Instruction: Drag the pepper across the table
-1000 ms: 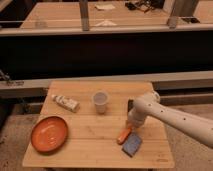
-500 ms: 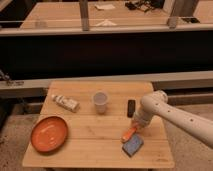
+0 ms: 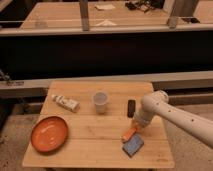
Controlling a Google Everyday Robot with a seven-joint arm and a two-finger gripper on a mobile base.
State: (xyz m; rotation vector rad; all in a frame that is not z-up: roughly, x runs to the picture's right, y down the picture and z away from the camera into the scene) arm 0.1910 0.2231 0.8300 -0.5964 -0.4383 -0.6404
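My gripper is down at the right side of the counter, low over the pepper, and whether my fingers are wide, narrow or pinching it I cannot tell (my own wrist hides them). The pepper lies directly beneath and slightly to the lower left of the gripper, touching it at its upper end. Its long axis runs on a diagonal, from the upper right under my gripper down to the lower left, though which end is the tip I can't make out. Just below it sits the sponge, close enough that they may touch. Farther out stand a dark block, the cup, a bottle lying flat, and the plate at far left. I judge that a drag leftward crosses open wood between cup and plate.
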